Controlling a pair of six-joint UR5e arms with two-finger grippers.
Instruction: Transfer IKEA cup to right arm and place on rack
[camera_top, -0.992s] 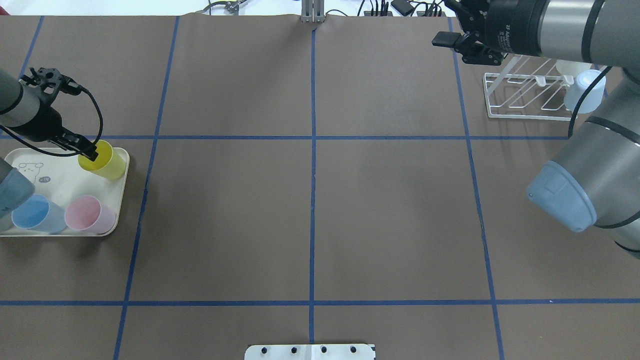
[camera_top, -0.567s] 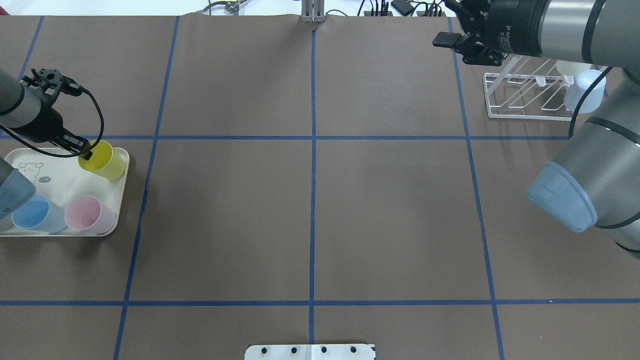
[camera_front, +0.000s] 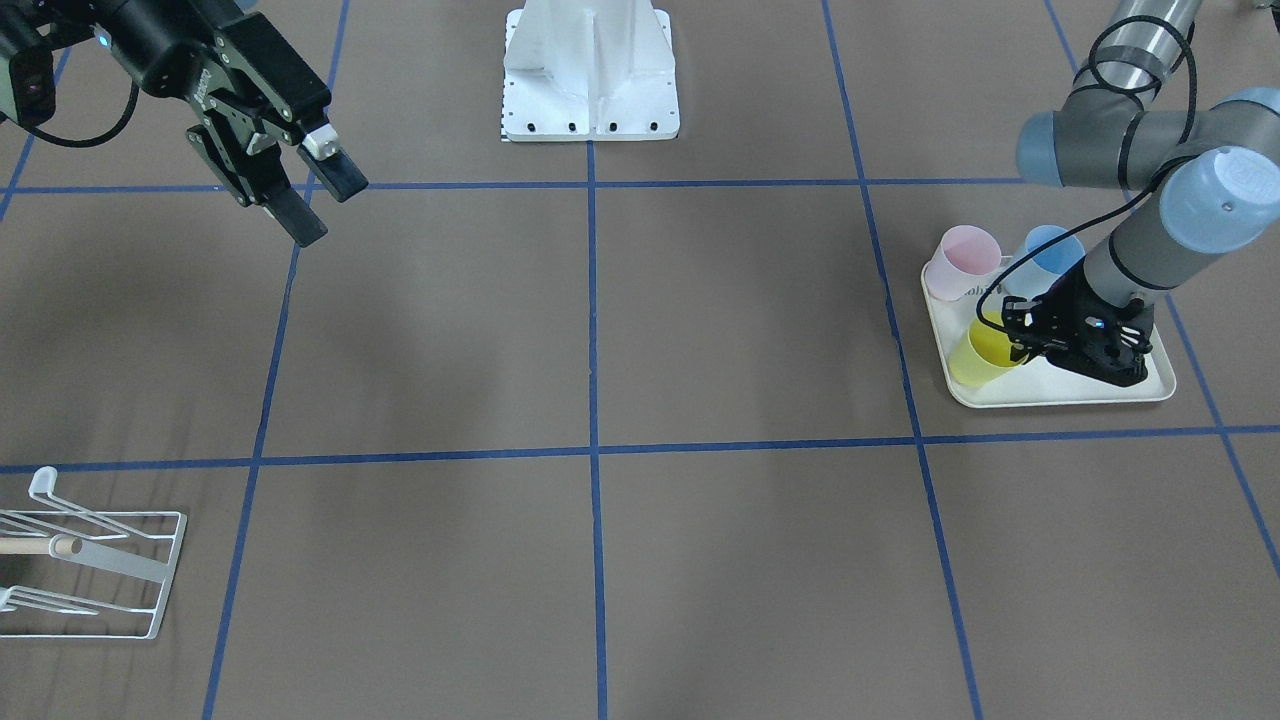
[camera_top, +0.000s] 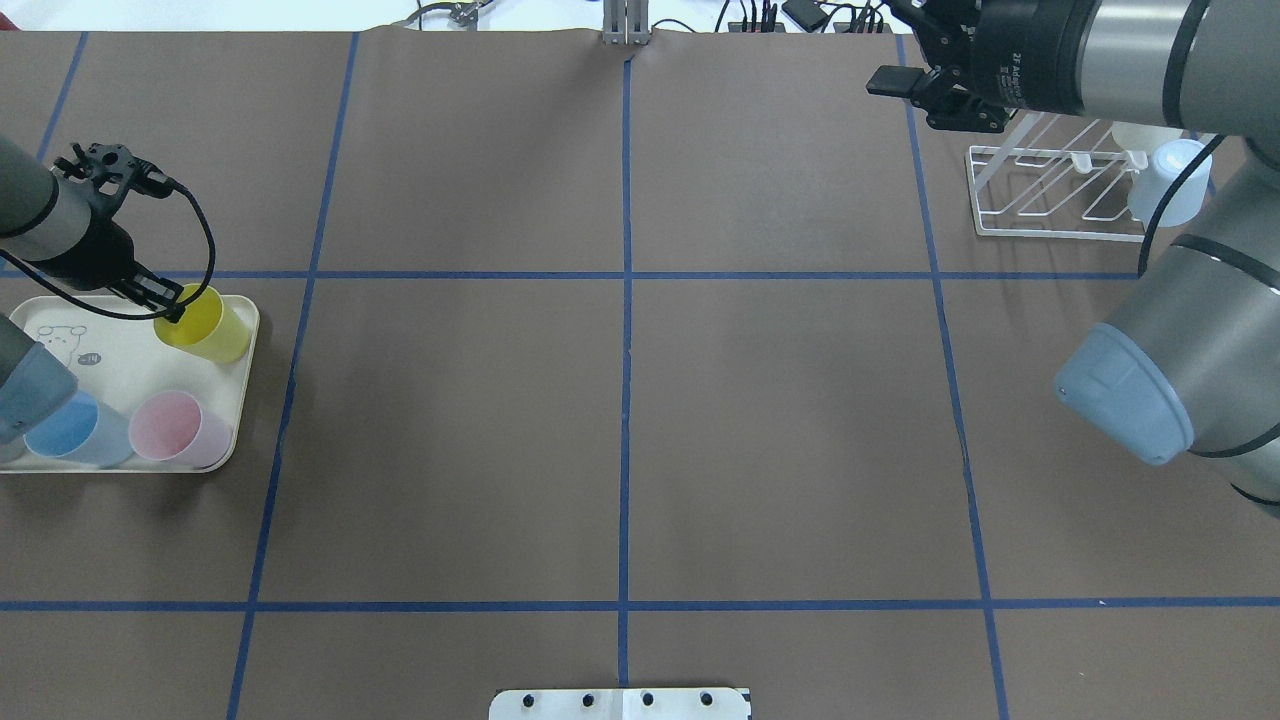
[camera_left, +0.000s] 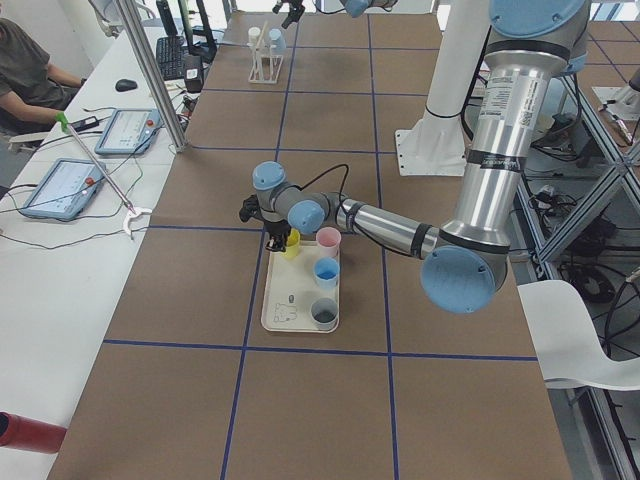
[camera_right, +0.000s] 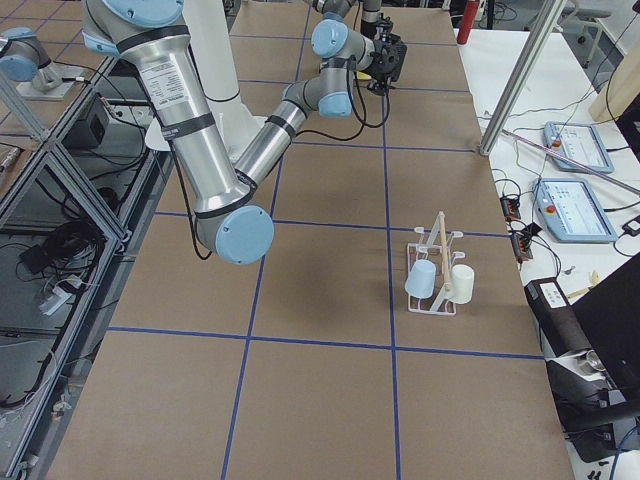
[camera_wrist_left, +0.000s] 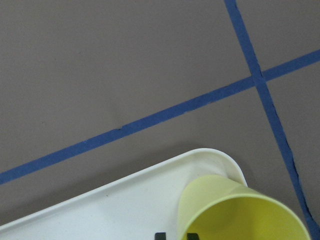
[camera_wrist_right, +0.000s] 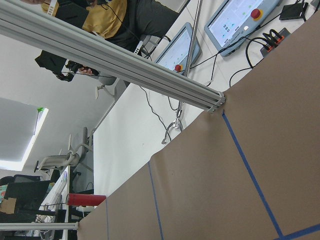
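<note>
While the yellow cup (camera_top: 212, 326) sits on the cream tray (camera_top: 120, 360), in the corner toward the table's middle, the left gripper (camera_top: 168, 308) has it by the rim. One finger appears to be inside the mouth and one outside, closed on the thin wall.

Rim pinch probably chosen for space. The pink cup (camera_top: 168, 425) and blue cup (camera_top: 65, 428) stand near on the same tray, leaving little room for a grasp round the body. It also leaves the cup's outer wall free for the other arm to take.

The cup's base still rests on the tray.

The right gripper (camera_front: 326, 208) hangs high over the table on the rack's side, well apart from the cup. Jaws spread, nothing between them; it looks parked to receive.

The rack (camera_top: 1060, 236) carries a light-blue cup (camera_right: 421, 277) and a white cup (camera_right: 462, 283), so a free prong will be needed. Hand-over not yet begun.
</note>
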